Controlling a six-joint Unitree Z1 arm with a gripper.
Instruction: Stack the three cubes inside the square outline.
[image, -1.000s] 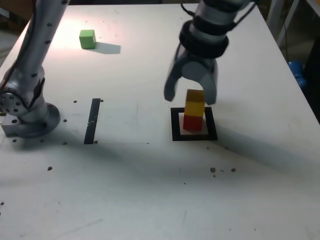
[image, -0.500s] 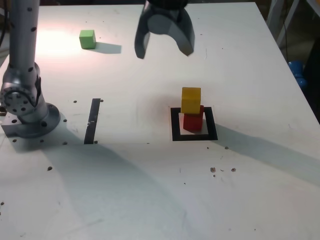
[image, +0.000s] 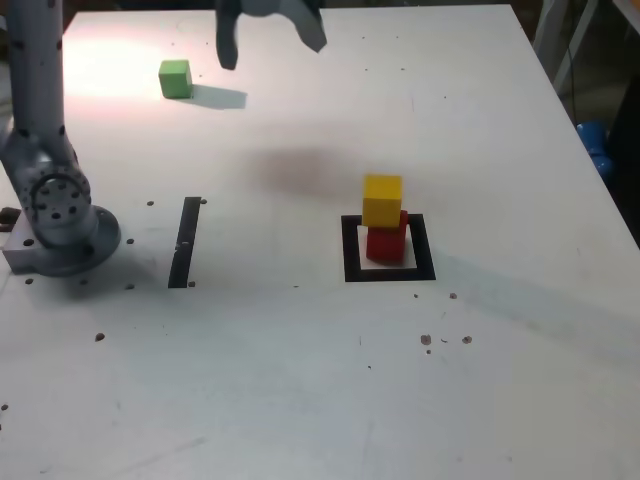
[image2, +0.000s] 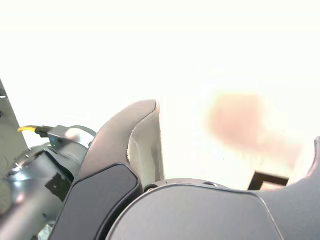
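Yellow cube (image: 382, 201) atop red cube (image: 386, 240), slightly offset, inside square outline (image: 352, 272), right of centre in the exterior view. Green cube (image: 175, 79) alone at upper left. Pincer (image: 272, 50) spread wide, holding nothing, at the top edge, left of centre.

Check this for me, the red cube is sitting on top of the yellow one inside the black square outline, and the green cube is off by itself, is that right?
Not quite: the order is reversed. The exterior view shows the yellow cube on top of the red cube, inside the black square outline. The green cube is indeed off by itself.
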